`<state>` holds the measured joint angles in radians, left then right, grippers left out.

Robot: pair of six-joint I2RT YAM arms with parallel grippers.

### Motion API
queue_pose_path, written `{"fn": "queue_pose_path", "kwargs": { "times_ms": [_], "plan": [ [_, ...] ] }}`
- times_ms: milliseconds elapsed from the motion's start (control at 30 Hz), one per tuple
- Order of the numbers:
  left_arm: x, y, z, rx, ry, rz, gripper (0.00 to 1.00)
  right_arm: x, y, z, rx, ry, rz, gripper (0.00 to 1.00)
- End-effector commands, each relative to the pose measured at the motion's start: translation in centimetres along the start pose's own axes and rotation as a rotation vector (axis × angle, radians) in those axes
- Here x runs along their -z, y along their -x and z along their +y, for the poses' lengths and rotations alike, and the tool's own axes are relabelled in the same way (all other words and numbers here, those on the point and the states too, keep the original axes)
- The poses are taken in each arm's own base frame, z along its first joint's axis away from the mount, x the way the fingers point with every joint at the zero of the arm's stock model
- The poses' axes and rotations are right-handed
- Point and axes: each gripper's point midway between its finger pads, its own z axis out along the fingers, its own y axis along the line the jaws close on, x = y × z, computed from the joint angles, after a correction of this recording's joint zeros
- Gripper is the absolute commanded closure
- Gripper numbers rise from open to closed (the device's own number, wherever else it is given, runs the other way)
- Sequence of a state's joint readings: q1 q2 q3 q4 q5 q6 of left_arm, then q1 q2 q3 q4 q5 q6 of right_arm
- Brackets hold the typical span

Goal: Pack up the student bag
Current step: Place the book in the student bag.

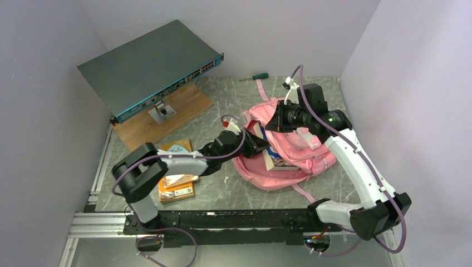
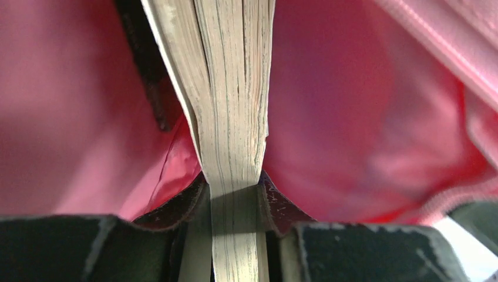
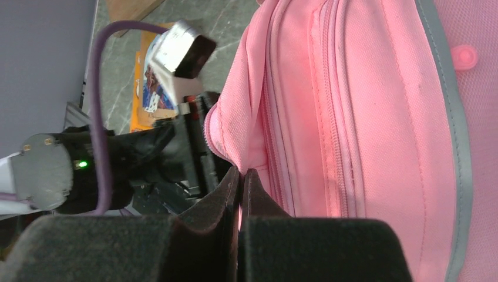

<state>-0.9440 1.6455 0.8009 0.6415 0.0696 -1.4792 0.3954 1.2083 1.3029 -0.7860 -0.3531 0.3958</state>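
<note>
The pink student bag [image 1: 300, 146] lies on the grey table, mouth toward the left. My left gripper [image 1: 259, 146] sits at that mouth, shut on a thick book [image 2: 232, 106] whose pale page edges run up between the fingers into the pink lining [image 2: 364, 100]. Part of the book [image 1: 276, 160] shows at the bag's opening. My right gripper [image 3: 241, 176] is shut on the edge of the bag [image 3: 352, 117] by its zip, holding the flap up; the pads pinch pink fabric. In the top view the right gripper [image 1: 273, 119] stands over the bag's upper left.
Two orange books [image 1: 177, 179] lie stacked left of the bag beneath the left arm. A grey network switch [image 1: 147, 67] rests on a wooden board [image 1: 167, 114] at back left. A green-handled screwdriver [image 1: 255, 77] lies at the back. Walls close in both sides.
</note>
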Motion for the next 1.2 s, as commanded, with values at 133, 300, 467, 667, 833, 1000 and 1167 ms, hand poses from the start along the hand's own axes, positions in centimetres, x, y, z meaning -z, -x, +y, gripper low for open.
{"fn": "queue_pose_path", "kwargs": {
  "times_ms": [133, 300, 467, 667, 833, 1000, 1167],
  "plan": [
    [-6.2, 1.3, -5.0, 0.023, -0.233, -0.073, 1.00, 4.1, 4.9, 5.0, 0.095, 0.158, -0.157, 1.00],
    [-8.8, 2.7, -4.1, -0.047, -0.203, -0.167, 1.00, 4.1, 4.9, 5.6, 0.086, 0.197, -0.153, 1.00],
    [-11.3, 3.5, -2.9, -0.051, -0.154, -0.204, 1.00, 4.3, 5.1, 5.8, 0.085, 0.204, -0.156, 1.00],
    [-13.6, 3.7, -0.5, 0.018, -0.072, -0.237, 1.00, 4.0, 5.2, 5.8, 0.083, 0.209, -0.163, 1.00],
    [-15.2, 2.2, -0.5, -0.024, -0.022, -0.201, 1.00, 3.9, 5.4, 5.3, 0.079, 0.202, -0.162, 1.00],
    [-14.9, 0.2, 1.1, 0.023, 0.046, -0.167, 0.99, 4.0, 5.7, 4.8, 0.075, 0.204, -0.174, 1.00],
    [-14.6, -0.1, 3.5, 0.038, 0.140, -0.134, 0.74, 3.9, 5.4, 4.1, 0.071, 0.193, -0.169, 1.00]
  ]
}}
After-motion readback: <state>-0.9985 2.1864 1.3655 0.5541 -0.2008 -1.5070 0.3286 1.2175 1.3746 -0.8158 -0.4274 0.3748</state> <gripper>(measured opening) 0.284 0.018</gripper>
